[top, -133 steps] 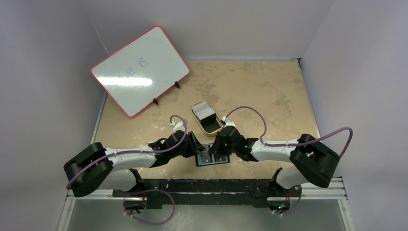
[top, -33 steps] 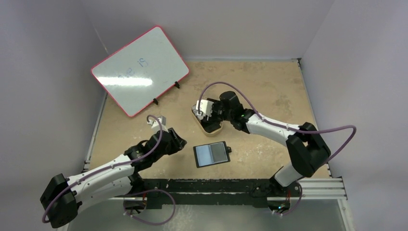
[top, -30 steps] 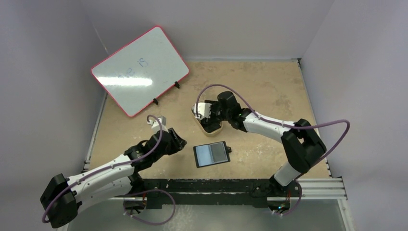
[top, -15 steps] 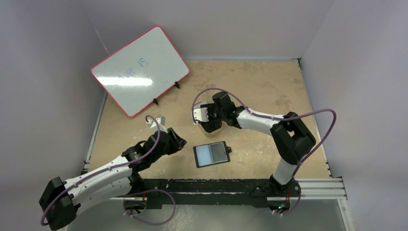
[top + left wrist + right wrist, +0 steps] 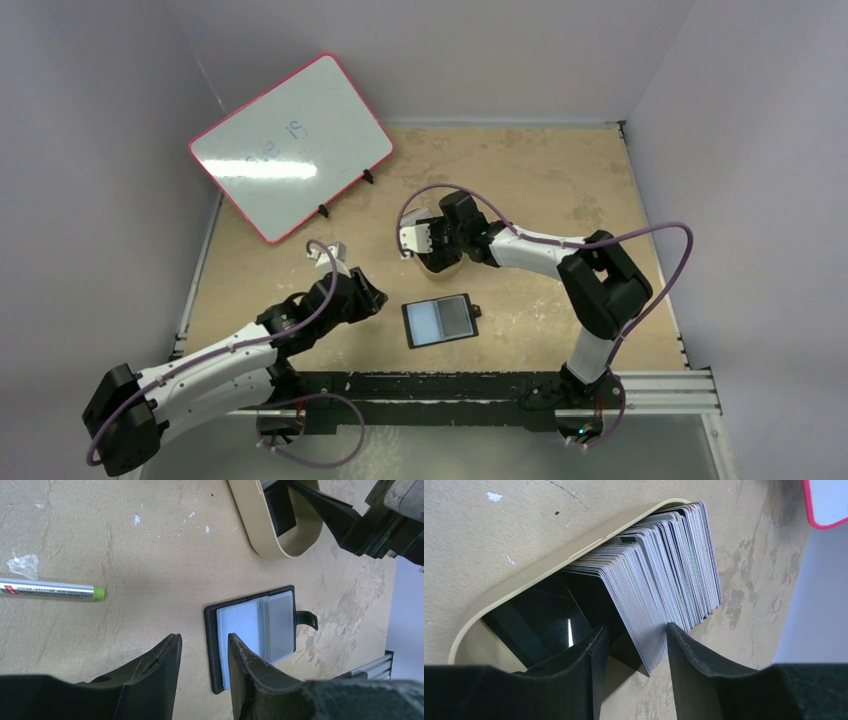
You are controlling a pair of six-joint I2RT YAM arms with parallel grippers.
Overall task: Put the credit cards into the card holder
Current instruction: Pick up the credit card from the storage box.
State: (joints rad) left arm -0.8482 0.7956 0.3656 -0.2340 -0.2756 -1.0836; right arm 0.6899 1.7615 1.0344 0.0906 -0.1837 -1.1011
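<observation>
The right hand (image 5: pixel 634 630), fingers spread, straddles whitish-grey credit cards (image 5: pixel 664 570) in the tan oval metal tin (image 5: pixel 539 570). Near the tin lies the open black card holder (image 5: pixel 252 630); the left hand (image 5: pixel 203 639) is released.

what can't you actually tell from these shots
Right wrist view: how many credit cards stand in the tin; edges too fine to count.
Left wrist view: card holder lower edge, behind the left gripper; the pen end, cut by the left edge.
Top view: whiteboard writing, too faint and glared.
</observation>
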